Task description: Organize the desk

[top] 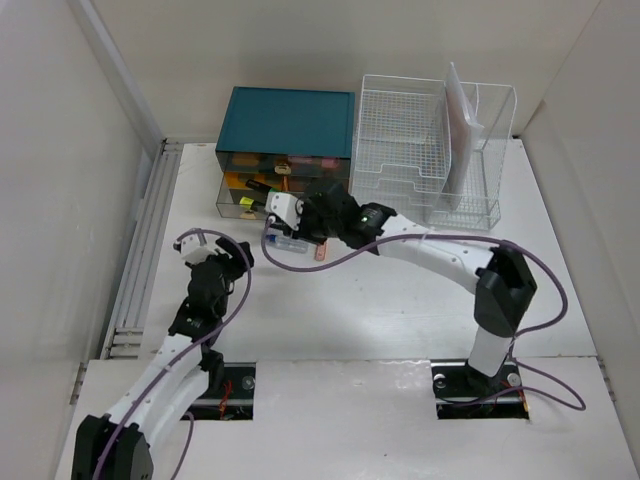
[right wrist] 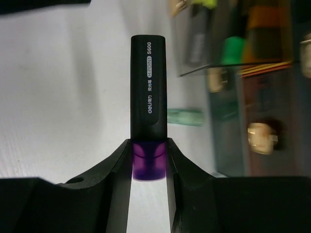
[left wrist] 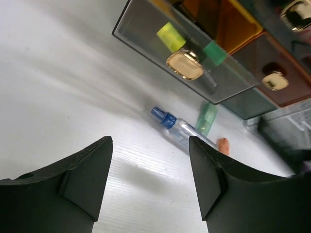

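The white desk has a grey rail along its left edge. My right gripper reaches across to just in front of the teal drawer cabinet. In the right wrist view it is shut on the purple end of a black highlighter, held above the desk. My left gripper hovers low over the desk, left of the right gripper. Its jaws are open and empty. A clear bottle with a blue cap, a green piece and an orange piece lie ahead of it.
The cabinet's see-through drawers have gold knobs and hold yellow and green items. A white wire basket with a sheet standing in it is at the back right. White walls close in the desk at left, right and back.
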Motion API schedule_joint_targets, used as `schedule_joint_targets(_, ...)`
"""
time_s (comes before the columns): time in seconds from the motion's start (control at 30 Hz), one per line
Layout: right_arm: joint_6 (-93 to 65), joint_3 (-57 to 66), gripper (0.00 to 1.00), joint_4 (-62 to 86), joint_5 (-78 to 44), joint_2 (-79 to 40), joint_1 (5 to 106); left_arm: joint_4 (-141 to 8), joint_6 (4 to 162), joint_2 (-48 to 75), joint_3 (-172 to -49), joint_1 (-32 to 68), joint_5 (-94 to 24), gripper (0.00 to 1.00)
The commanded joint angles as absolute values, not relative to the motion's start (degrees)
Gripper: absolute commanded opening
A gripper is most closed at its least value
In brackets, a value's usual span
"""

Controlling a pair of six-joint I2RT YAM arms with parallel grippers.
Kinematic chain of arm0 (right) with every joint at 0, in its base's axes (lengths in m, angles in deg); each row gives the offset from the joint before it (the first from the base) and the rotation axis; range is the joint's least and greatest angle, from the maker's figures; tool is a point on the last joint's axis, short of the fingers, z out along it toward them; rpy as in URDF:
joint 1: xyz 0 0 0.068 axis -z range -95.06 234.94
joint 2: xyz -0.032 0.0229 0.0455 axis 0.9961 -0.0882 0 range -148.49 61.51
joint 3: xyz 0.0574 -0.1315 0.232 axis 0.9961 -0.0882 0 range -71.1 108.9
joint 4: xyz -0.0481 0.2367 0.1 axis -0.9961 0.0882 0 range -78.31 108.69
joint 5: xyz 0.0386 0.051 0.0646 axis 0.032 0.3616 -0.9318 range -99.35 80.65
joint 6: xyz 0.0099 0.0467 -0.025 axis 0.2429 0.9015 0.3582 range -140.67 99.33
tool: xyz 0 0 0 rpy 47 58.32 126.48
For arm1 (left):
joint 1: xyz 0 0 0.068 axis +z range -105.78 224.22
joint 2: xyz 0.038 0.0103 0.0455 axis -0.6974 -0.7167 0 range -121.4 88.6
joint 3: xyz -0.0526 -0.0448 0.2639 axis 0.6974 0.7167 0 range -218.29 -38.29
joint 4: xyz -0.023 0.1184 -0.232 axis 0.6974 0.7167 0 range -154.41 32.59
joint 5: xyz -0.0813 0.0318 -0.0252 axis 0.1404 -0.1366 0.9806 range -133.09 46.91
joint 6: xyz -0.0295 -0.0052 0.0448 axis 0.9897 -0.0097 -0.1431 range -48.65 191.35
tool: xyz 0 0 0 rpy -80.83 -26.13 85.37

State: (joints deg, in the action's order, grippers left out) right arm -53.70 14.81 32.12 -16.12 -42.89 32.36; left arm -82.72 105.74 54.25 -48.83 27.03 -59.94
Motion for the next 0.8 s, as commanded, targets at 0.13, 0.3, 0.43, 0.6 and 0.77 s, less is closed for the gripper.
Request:
schedule_joint_targets(0.13, -56.4, 18.7, 0.04, 27.0, -6.0, -39.0, 32.3, -92.8, 104.3, 47.1, -53.7, 26.9, -60.6, 0.62)
schedule_joint_targets(0.3, -57.0, 25.9, 0.04, 24.2, -4.3, -44.4, 32.9, -95.9, 103.6, 41.4, -55.7, 26.9, -59.9, 0.62)
schedule_joint_targets(0.43, -57.5, 30.8, 0.04, 22.2, -4.3, -48.3, 34.1, -96.5, 103.0, 37.7, -58.0, 28.3, -58.7, 0.62)
schedule_joint_targets(0.6, -57.5, 36.6, 0.04, 21.4, -4.8, -53.3, 34.7, -98.5, 103.0, 36.7, -58.0, 28.9, -57.0, 0.62)
schedule_joint_targets(0.77, -57.5, 43.0, 0.05, 21.4, -5.4, -59.2, 34.7, -99.0, 103.0, 35.5, -58.0, 28.9, -56.5, 0.62)
